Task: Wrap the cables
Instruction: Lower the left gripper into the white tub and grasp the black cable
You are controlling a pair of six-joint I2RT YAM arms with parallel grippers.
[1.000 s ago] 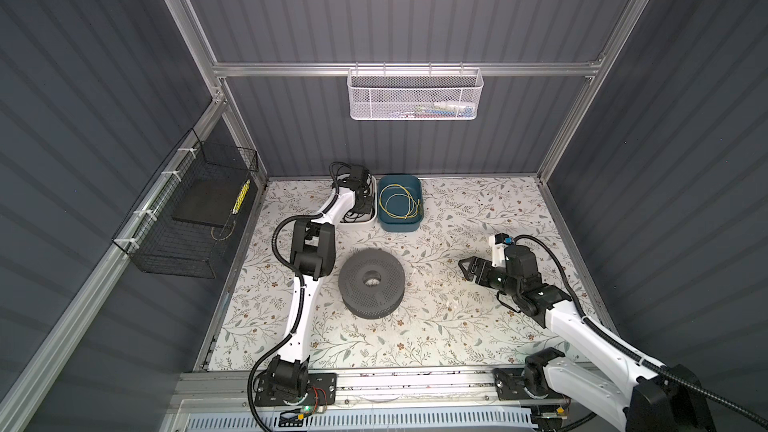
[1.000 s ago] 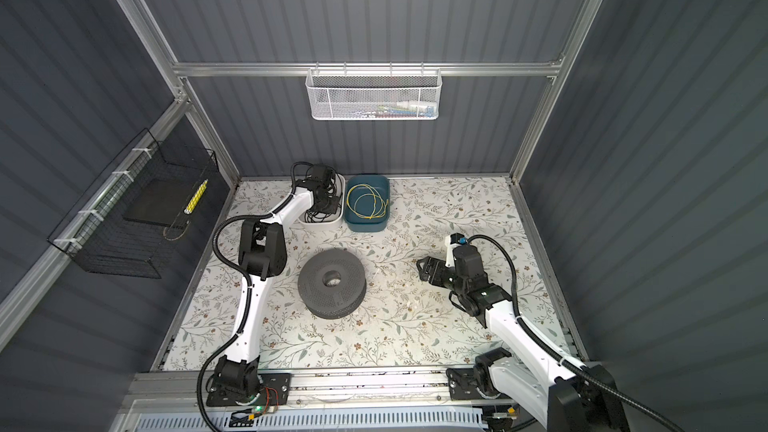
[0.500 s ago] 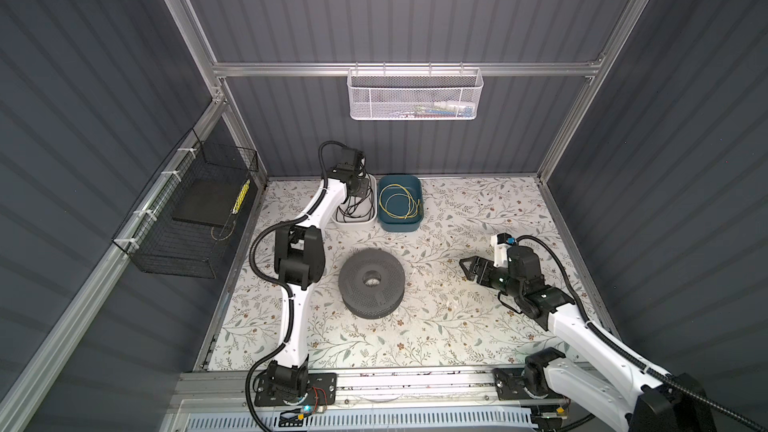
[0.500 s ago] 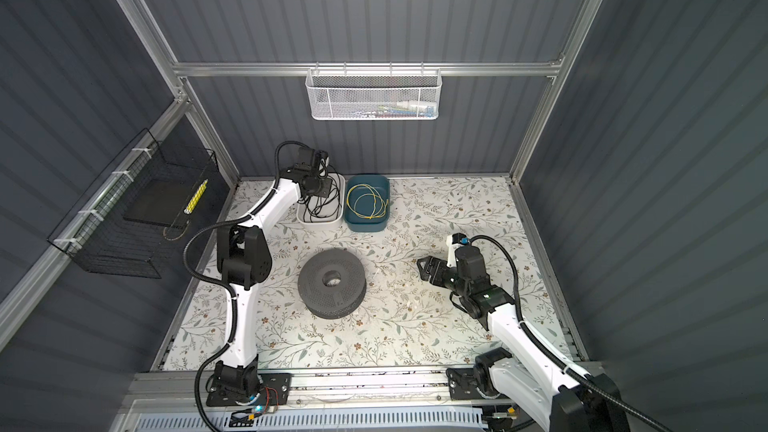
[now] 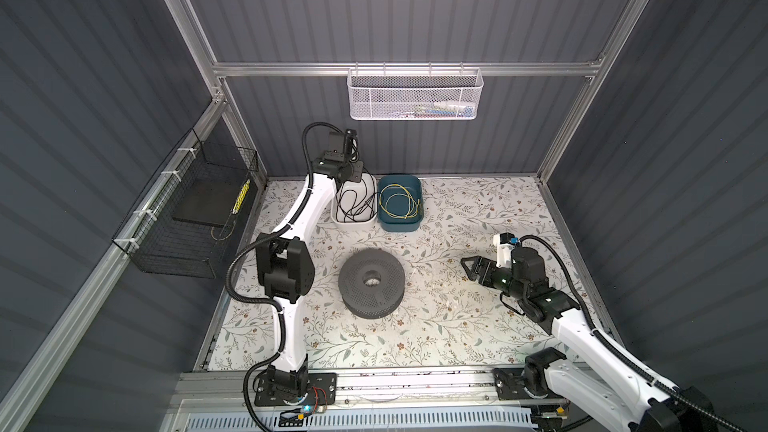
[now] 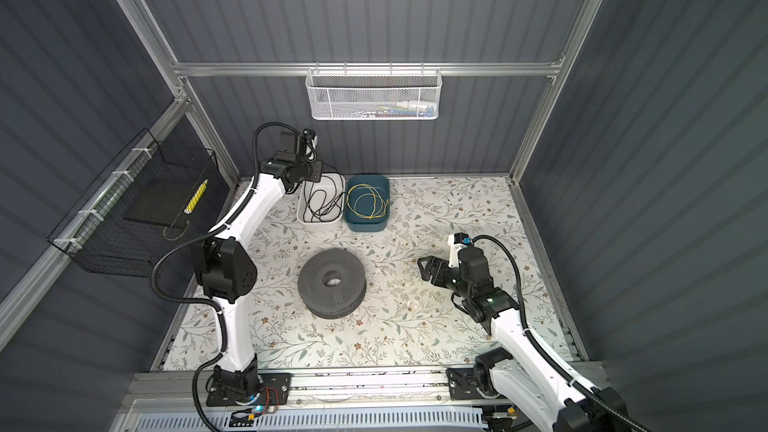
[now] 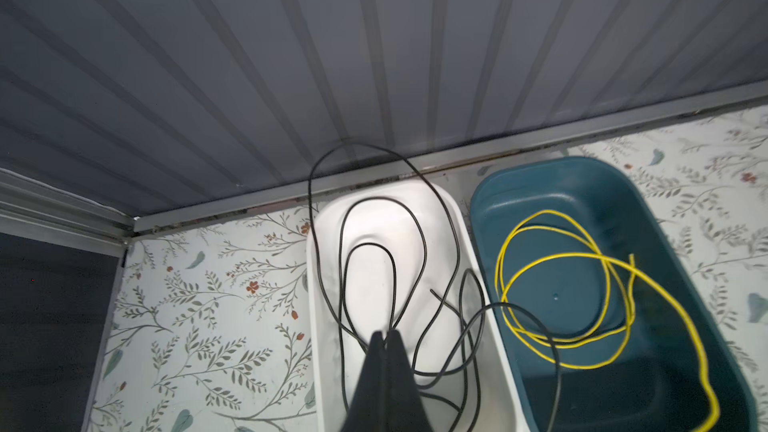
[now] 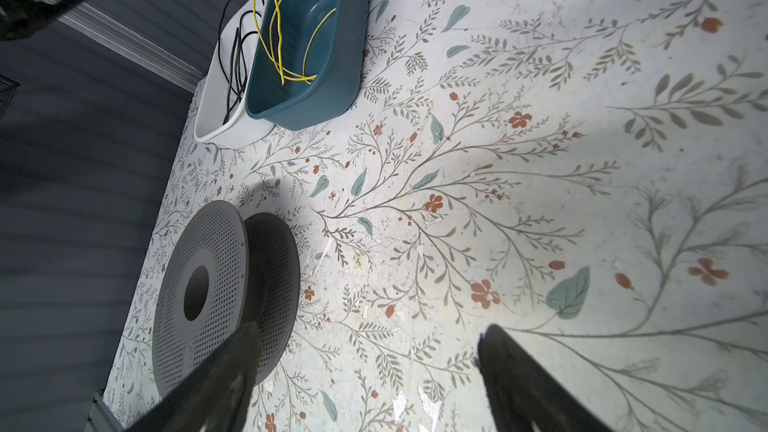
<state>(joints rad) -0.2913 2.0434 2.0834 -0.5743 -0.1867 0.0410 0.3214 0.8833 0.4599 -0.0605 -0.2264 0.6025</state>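
The cables are one thin black cord (image 5: 353, 205) (image 6: 320, 201) (image 7: 374, 199), lying in loose loops in a white bin (image 5: 353, 224) (image 6: 320, 222) (image 7: 318, 292) at the back of the table. My left gripper (image 5: 356, 171) (image 6: 313, 170) (image 7: 384, 332) hangs above that bin, shut on a strand of the cord, with the loops trailing down into it. One loop spills over into the neighbouring blue bin (image 7: 582, 184). A dark grey perforated spool (image 5: 371, 282) (image 6: 331, 282) (image 8: 199, 284) lies flat mid-table. To its right my right gripper (image 5: 468, 270) (image 6: 422, 270) (image 8: 370, 330) stands low, open and empty, pointing at the spool.
The blue bin (image 5: 401, 226) (image 6: 368, 226) (image 8: 316, 110) holds a yellow wire coil (image 5: 399, 201) (image 7: 561, 259). A black wire basket (image 5: 187, 218) hangs on the left wall and a white mesh basket (image 5: 415, 95) on the back wall. The rear wall is close behind the left gripper.
My left arm has risen up and back from the white bin, drawing the black cord up with it. The right arm has barely moved.
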